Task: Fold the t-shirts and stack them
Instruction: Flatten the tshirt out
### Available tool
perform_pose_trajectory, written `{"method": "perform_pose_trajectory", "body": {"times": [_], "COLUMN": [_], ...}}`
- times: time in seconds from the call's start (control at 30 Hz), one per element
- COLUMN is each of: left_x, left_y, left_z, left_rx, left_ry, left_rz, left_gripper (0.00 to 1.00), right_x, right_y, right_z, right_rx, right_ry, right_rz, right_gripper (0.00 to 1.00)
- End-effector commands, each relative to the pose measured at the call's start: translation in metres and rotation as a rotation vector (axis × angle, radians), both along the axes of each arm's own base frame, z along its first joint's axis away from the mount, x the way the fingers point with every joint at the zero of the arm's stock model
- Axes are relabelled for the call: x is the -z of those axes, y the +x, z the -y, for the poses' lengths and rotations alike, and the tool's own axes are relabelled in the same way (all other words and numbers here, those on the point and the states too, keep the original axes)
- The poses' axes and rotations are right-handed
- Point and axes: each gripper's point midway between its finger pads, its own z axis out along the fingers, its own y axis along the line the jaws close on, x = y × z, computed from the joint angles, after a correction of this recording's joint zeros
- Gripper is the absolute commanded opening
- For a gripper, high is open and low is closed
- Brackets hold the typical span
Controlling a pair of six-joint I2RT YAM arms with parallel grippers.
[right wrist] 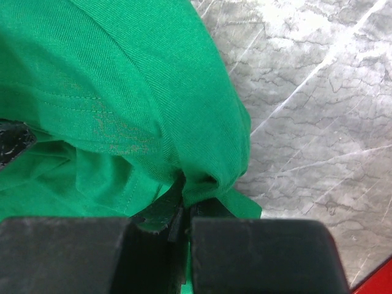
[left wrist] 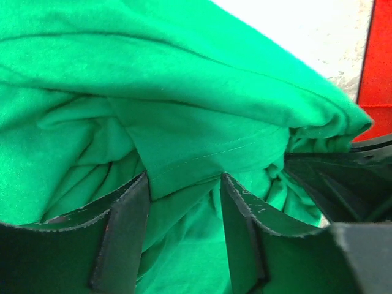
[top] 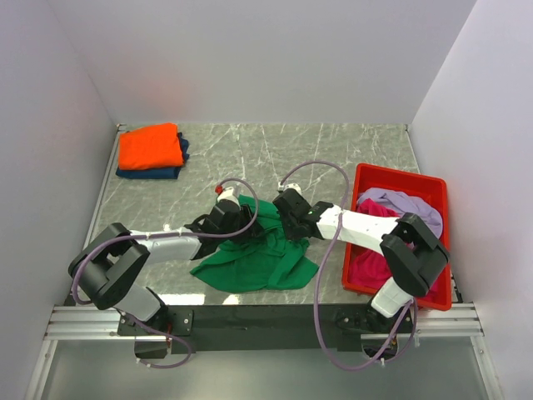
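A bright green t-shirt (top: 258, 258) lies crumpled at the near middle of the table, with both grippers at its far edge. My left gripper (top: 237, 218) has its jaws apart around a hemmed fold of the green t-shirt (left wrist: 184, 122); in the left wrist view the gripper (left wrist: 184, 177) has cloth between its fingers (left wrist: 125, 226), not pinched. My right gripper (top: 287, 218) is shut on a bunched edge of the green t-shirt (right wrist: 122, 92), and in the right wrist view its jaws (right wrist: 187, 205) are pressed together. An orange t-shirt (top: 150, 146) lies folded on a navy blue one (top: 166, 172) at the far left.
A red bin (top: 400, 173) stands at the right edge, holding a magenta t-shirt (top: 371, 250) and a pale lilac one (top: 408, 204). White walls close the table on three sides. Marbled grey tabletop (right wrist: 318, 92) shows beside the green cloth.
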Motion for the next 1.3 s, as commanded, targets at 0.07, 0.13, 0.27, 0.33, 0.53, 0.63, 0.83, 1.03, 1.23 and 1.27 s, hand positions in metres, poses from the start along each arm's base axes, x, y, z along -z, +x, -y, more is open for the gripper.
{"method": "perform_pose_trajectory", "body": {"times": [0.07,0.13,0.27,0.33,0.53,0.63,0.83,1.03,1.23,1.27], "left_x": [-0.03,-0.032,-0.026,-0.023,-0.019,-0.025,-0.078,-0.151,-0.199,-0.206], "left_y": [0.013,0.014,0.014,0.016,0.018,0.02,0.025,0.018,-0.008,-0.011], "left_z": [0.017,0.018,0.02,0.02,0.018,0.014,-0.025,-0.111,-0.194,-0.202], "left_rx": [0.02,0.019,0.028,0.023,0.013,0.001,-0.111,-0.323,-0.542,-0.57], "left_ry": [-0.063,-0.068,-0.055,-0.048,-0.03,-0.019,0.043,0.033,0.064,0.071], "left_rz": [0.076,0.085,0.075,0.067,0.066,0.084,0.203,0.346,0.456,0.467], "left_gripper": [0.53,0.5,0.27,0.01,0.0,0.0,0.0,0.0,0.0,0.0], "right_x": [0.002,0.003,0.004,0.004,0.004,0.003,-0.004,-0.034,-0.053,-0.054], "right_y": [0.002,0.002,0.001,0.001,0.001,0.0,0.001,0.008,0.003,-0.001], "right_z": [-0.003,-0.003,-0.002,-0.002,-0.002,-0.002,-0.005,-0.025,-0.052,-0.056], "right_rx": [-0.003,-0.004,-0.003,-0.003,-0.006,-0.007,-0.009,-0.031,-0.087,-0.097], "right_ry": [0.006,0.003,0.0,0.0,-0.004,-0.003,0.0,0.032,0.052,0.051], "right_rz": [0.0,-0.002,-0.005,-0.005,-0.006,-0.007,0.006,0.065,0.084,0.087], "right_gripper": [0.0,0.0,0.0,0.0,0.0,0.0,0.0,0.0,0.25,0.4]}}
